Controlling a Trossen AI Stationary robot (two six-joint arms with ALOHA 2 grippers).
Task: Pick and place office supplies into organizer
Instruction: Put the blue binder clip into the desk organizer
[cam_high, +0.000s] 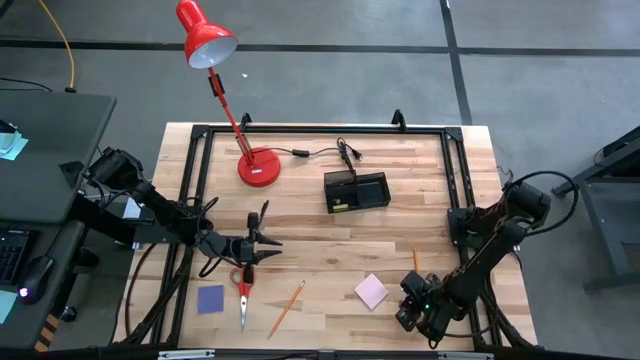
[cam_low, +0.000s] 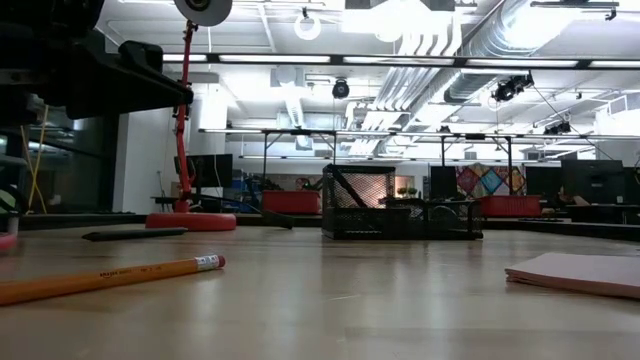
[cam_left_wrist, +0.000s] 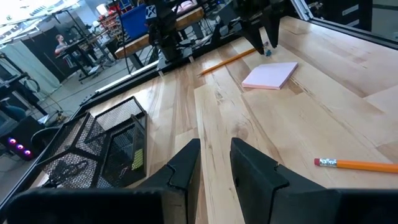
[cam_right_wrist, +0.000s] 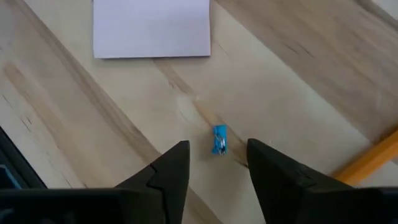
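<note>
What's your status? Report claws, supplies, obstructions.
Right claw open, low over a tiny blue piece, pink pad beside. Left claw empty above scissors. Organizer path unobstructed.

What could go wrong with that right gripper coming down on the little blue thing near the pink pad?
The right gripper is open over a tiny blue piece lying flat on the table. It is so small and low that the fingers could close above it or flick it away. A pencil lies close beside the gripper and might get nudged. The pink pad seems far enough off to be safe.
</note>
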